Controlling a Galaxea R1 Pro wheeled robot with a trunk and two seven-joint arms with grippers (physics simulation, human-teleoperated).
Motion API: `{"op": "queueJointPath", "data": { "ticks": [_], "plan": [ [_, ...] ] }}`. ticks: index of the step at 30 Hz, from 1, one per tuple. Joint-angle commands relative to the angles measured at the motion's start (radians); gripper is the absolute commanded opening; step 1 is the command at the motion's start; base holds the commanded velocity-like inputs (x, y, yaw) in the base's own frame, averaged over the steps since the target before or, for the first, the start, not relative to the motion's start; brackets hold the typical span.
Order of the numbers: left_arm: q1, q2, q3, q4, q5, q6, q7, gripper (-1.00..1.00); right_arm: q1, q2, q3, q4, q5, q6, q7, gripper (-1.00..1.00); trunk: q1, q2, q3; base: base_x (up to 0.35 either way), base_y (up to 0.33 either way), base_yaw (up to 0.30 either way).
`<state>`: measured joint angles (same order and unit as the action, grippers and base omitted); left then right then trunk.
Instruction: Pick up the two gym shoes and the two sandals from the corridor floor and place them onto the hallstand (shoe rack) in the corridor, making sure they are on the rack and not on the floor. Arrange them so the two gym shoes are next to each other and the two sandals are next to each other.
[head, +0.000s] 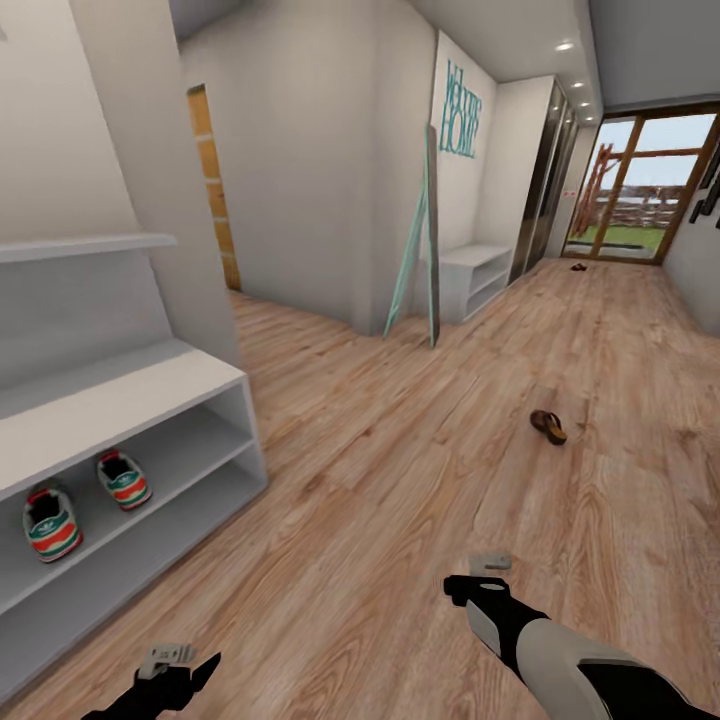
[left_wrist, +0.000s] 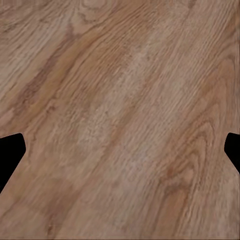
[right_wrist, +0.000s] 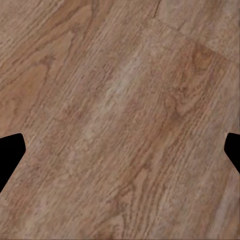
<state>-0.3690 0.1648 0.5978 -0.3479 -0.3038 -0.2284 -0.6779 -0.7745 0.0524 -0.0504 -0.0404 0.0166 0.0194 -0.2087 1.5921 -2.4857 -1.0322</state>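
Two gym shoes (head: 52, 522) (head: 124, 479) stand side by side on a shelf of the light-grey hallstand (head: 120, 395) at the left. One brown sandal (head: 548, 425) lies on the corridor floor (head: 400, 480) ahead to the right; another sandal (head: 578, 267) shows small, far down the corridor near the glass door. My left gripper (head: 180, 668) hangs low at the front left, my right gripper (head: 478, 585) at the front right. In both wrist views the fingertips (left_wrist: 11, 152) (right_wrist: 11, 152) stand wide apart over bare planks, holding nothing.
A tall mirror (head: 430, 240) leans against the wall corner ahead. A second low white shelf unit (head: 475, 275) stands beyond it. A doorway opens at the left past the hallstand. A glass door (head: 640, 190) ends the corridor.
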Motion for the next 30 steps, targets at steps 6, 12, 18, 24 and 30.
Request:
{"op": "queueJointPath", "data": {
  "ticks": [6,12,18,24,30],
  "plan": [
    [-0.001,0.000,0.008,0.000,-0.011,-0.005,-0.005,1.00,0.000,0.000,-0.005,-0.001,0.002,0.002,-0.002,1.00,0.000,0.000,0.007,0.236,-0.261,-0.235],
    [-0.001,0.000,0.008,0.000,-0.010,-0.005,-0.005,1.00,0.000,0.000,-0.005,-0.001,0.002,0.002,-0.003,1.00,0.000,0.000,0.014,0.269,-0.240,-0.235],
    [-0.001,0.002,0.010,-0.001,-0.009,-0.005,-0.005,1.00,0.000,0.001,-0.006,-0.002,0.005,0.003,-0.006,1.00,0.000,0.000,0.021,0.316,-0.191,-0.213],
    [-0.001,0.002,0.010,-0.002,-0.008,-0.005,-0.005,1.00,0.000,0.001,-0.004,-0.004,0.007,0.003,-0.004,1.00,0.000,0.000,0.022,0.325,-0.179,-0.043],
    [-0.001,0.002,0.010,-0.002,-0.009,-0.005,-0.005,1.00,0.000,0.001,-0.002,-0.003,0.006,0.004,-0.003,1.00,0.000,0.000,0.022,0.341,-0.133,-0.003]
  ]
}}
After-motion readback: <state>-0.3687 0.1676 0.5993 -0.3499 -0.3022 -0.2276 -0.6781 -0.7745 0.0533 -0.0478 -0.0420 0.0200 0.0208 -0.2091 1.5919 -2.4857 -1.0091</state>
